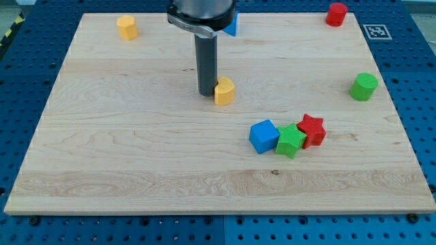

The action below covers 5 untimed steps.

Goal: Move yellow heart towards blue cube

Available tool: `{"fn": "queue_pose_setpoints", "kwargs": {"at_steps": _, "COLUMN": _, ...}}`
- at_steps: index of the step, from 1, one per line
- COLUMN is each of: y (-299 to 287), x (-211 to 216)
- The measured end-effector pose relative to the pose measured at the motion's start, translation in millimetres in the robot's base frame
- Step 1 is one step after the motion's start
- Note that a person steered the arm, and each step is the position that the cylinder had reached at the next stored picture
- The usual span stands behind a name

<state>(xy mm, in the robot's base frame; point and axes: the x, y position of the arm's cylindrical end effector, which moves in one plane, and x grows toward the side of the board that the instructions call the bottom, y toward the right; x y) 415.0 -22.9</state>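
Camera view: my tip (pixel 206 94), a bare rod gripping nothing, touches the yellow heart (pixel 224 90) on its left. The blue cube (pixel 264 136) lies lower right; an off-centre push could spin the heart away sideways.

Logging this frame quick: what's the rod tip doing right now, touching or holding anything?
My tip: no jaws, holds nothing; it sits right against the yellow heart, on the heart's left in the view. The blue cube lies toward the view's lower right.
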Motion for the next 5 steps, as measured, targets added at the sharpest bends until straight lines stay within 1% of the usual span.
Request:
{"fn": "queue_pose_setpoints", "kwargs": {"at_steps": 1, "y": 0.3, "x": 0.0}}
{"fn": "queue_pose_setpoints", "kwargs": {"at_steps": 2, "y": 20.3, "x": 1.6}}
{"fn": "queue_pose_setpoints", "kwargs": {"at_steps": 5, "y": 21.3, "x": 8.4}}
